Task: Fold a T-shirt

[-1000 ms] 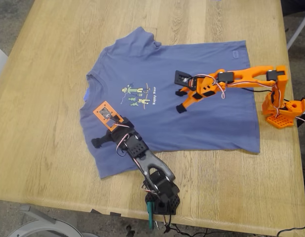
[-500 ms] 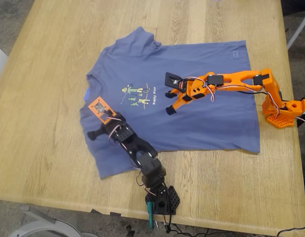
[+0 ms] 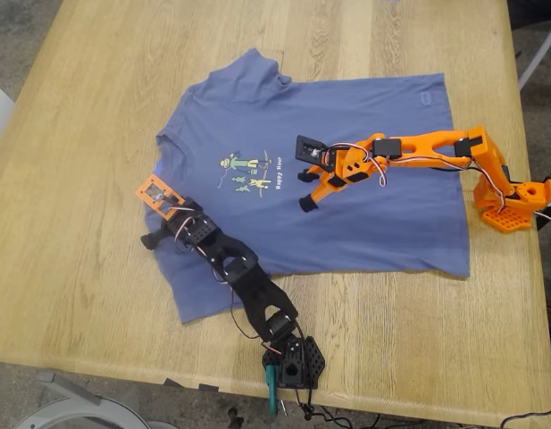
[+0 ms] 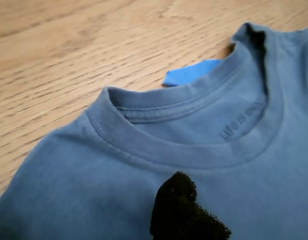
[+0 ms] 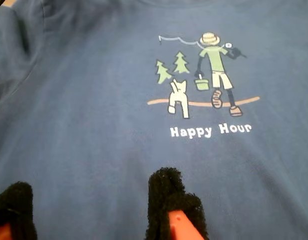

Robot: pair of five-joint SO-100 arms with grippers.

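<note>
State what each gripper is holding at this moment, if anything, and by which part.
Nothing is held. My second gripper hovers open over the T-shirt below its print; my first gripper is near the collar, with no cloth visibly pinched.

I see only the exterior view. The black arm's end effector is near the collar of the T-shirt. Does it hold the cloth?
Observer: I cannot tell. The first wrist view shows only one padded fingertip of that first end effector, over the T-shirt just short of the collar.
Operator: And the orange arm, is its end effector open?
Observer: Yes. In the second wrist view the second end effector shows two padded fingertips set apart, with flat cloth between them.
Operator: What does it face?
Observer: The chest print. The words under it read Happy Hour.
</note>
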